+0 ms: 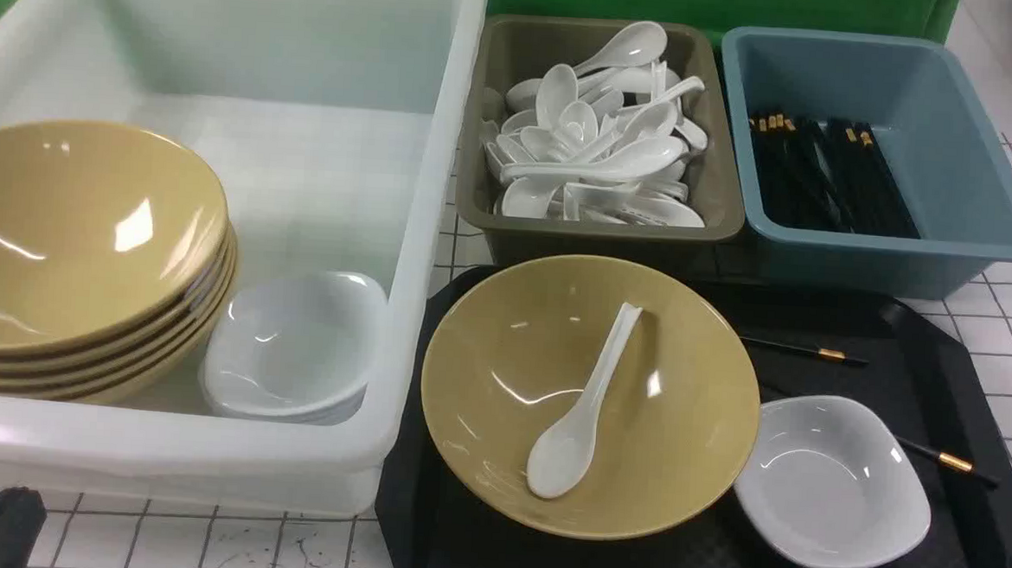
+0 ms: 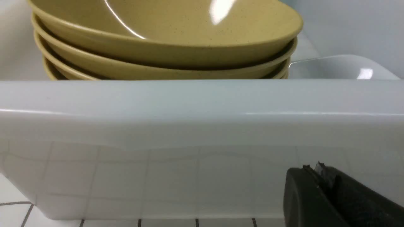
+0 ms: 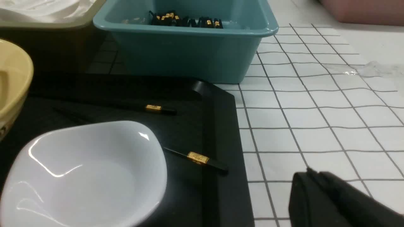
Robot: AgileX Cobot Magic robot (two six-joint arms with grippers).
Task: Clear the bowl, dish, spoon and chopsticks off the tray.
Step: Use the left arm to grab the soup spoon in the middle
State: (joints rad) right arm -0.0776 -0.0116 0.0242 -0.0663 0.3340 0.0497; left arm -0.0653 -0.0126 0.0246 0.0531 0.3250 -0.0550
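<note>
Nothing cleared yet: wide glossy mustard-yellow bowl [image 1: 501, 379] holding white plastic soup spoon [image 1: 591, 401], small white rounded-square dish [image 1: 833, 483] and two thin black gold-banded chopsticks [image 1: 801, 349] all sit on black rectangular plastic tray [image 1: 944, 359], while left gripper [image 2: 318, 170] and right gripper [image 3: 311, 175] are pressed together, empty, off the tray.

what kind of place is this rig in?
Probably a canteen dish-return station, or a mock-up: bowls stacked in a white tub, spoons in a brown tub, chopsticks in a blue tub, a tray alongside.
</note>
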